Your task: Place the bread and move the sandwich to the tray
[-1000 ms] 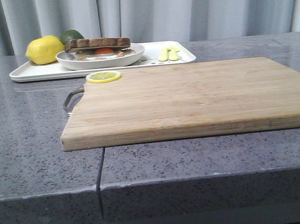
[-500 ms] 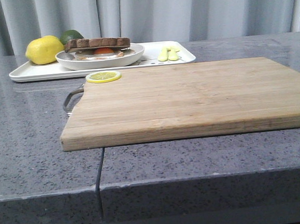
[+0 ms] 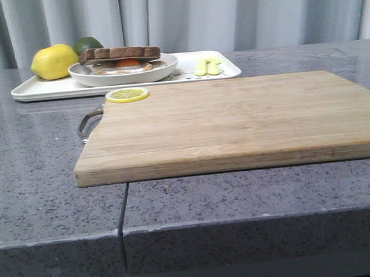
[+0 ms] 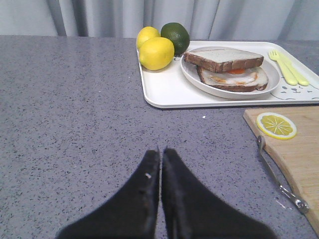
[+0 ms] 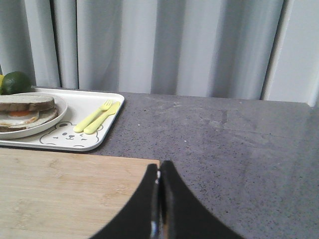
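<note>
— Looking along the edges: the tray [image 3: 46, 90] lies just behind the cutting board [image 3: 235, 122], bare counter [image 4: 65, 109] on both sides.

— And the sandwich [image 4: 227, 69]?

— On its plate [image 4: 192, 79] on the tray, bread slice [image 4: 224, 59] tilted over the orange yolk. The left gripper [image 4: 160, 152] and right gripper [image 5: 158, 172] are closed, holding nothing.

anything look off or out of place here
Nothing spilled or damaged. One oddity: a lone lemon slice lies on the cutting board corner near its handle. The sandwich sits on its plate on the tray.
</note>
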You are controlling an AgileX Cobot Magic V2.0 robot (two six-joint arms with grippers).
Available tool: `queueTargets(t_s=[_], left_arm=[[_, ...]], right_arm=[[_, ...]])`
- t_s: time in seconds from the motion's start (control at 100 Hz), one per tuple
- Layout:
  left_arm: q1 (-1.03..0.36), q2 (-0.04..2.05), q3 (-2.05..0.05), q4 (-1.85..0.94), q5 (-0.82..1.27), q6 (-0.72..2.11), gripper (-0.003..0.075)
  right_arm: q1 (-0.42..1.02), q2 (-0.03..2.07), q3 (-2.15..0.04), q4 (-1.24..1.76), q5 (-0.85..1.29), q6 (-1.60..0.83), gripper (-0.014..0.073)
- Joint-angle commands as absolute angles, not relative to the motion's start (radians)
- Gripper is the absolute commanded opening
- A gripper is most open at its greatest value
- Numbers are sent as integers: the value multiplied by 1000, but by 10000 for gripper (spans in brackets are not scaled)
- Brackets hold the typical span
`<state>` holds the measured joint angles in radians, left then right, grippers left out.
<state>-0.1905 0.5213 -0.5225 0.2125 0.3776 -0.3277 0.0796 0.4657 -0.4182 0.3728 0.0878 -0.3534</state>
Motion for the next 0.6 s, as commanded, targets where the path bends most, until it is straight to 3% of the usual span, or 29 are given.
queueTargets(t_s=[0.0, 0.45, 0.59], left_arm=[[-185, 524, -549, 210, 300, -335, -20], [-183, 518, -539, 218, 296, -331, -20], [-155, 455, -494, 182, 242, -169, -20]], right_arm=[[71, 466, -445, 375, 18, -352, -68], [71, 466, -445, 375, 18, -352, -68], [71, 466, -445, 375, 18, -352, -68]])
